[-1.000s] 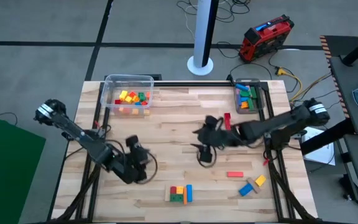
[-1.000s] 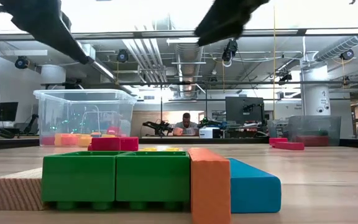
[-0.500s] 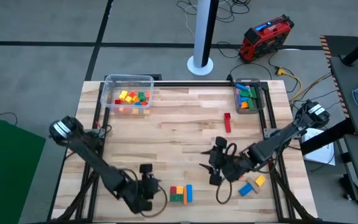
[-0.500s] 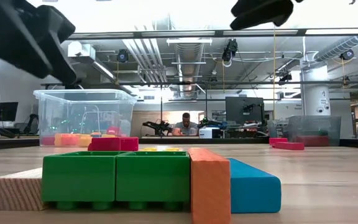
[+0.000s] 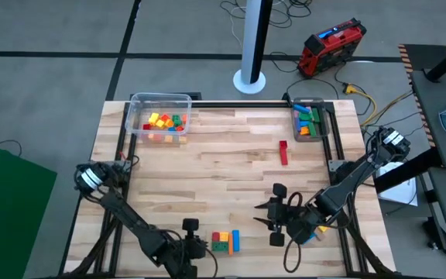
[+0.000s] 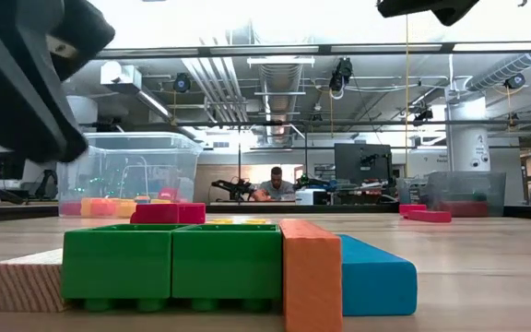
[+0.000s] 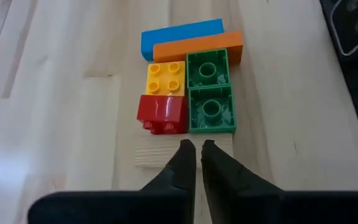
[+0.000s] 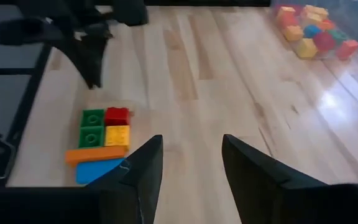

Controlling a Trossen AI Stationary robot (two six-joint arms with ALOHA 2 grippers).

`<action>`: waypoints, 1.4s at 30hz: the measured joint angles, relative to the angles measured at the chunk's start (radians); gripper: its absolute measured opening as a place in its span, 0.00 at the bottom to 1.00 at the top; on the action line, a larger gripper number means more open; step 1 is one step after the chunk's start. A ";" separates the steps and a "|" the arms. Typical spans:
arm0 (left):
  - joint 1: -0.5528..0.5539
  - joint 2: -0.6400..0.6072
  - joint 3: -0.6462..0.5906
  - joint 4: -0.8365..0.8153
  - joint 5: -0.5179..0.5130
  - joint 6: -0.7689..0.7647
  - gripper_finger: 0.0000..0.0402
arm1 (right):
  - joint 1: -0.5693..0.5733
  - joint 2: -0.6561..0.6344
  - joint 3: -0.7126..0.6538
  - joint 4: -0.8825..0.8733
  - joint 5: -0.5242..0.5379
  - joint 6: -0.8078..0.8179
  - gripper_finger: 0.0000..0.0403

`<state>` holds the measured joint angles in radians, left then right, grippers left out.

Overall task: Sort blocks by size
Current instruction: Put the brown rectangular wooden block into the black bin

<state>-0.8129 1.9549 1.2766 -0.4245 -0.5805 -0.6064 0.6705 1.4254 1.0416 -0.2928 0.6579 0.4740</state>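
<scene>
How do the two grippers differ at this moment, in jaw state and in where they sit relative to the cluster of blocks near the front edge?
The left gripper has its jaws shut, empty; the right gripper has its jaws spread wide, also empty. The left gripper sits right beside the block cluster, tips just short of its plain wooden block; the right gripper is farther off, on the cluster's other side. Both are over the table's front part.
</scene>
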 joint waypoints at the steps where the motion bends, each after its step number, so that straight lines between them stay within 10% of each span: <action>1: 0.000 0.007 -0.003 0.012 -0.004 -0.005 0.01 | 0.004 0.000 0.000 0.000 0.000 -0.002 0.37; 26: 0.016 0.035 -0.127 0.116 -0.109 -0.042 0.00 | 0.012 0.012 0.000 0.021 0.000 -0.039 0.17; 42: 0.013 -0.131 -0.125 -0.116 -0.145 -0.492 0.04 | 0.012 0.013 -0.001 0.021 0.001 -0.036 0.17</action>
<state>-0.8001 1.8244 1.1515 -0.5400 -0.7254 -1.0979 0.6827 1.4380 1.0405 -0.2714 0.6585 0.4381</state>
